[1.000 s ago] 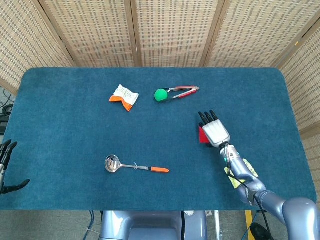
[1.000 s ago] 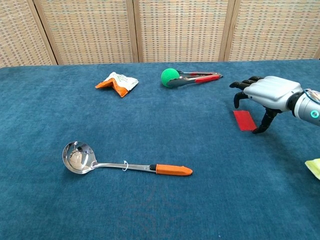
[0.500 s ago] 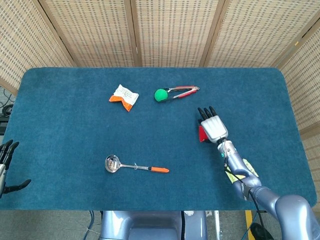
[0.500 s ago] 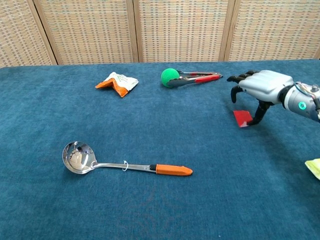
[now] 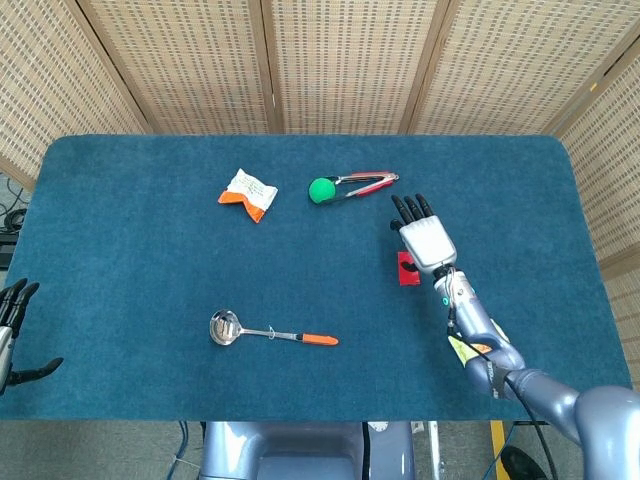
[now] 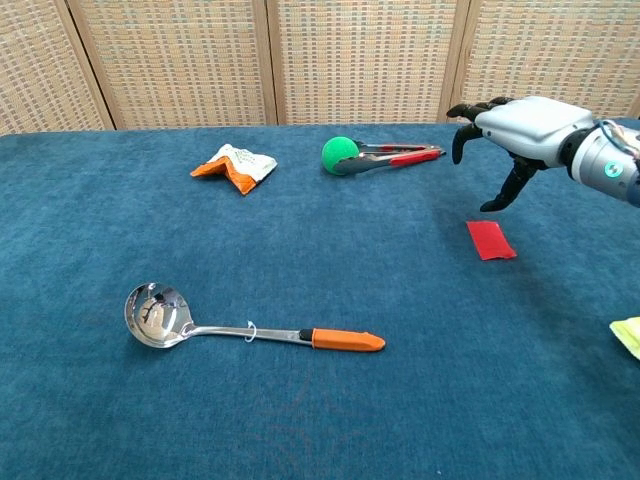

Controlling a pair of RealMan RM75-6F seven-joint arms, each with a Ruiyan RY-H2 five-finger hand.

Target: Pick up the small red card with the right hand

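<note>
Right hand (image 6: 525, 125) has lifted up and away since a sec ago; red card (image 6: 490, 240) got left flat on the tabletop (image 6: 300, 420), right of centre in chest view. Fingers (image 6: 462, 135) spread and curled, grasping nothing. Left hand (image 5: 12, 330) idle at lower-left edge of head view, fingers apart, w/ nothing in them. Looks like a missed grab, so pickup step isn't done. Next: drop back over card, pinch an edge. Plenty of bare cloth round it; tongs (image 6: 395, 155) and green ball (image 6: 340, 154) sit well off.
</note>
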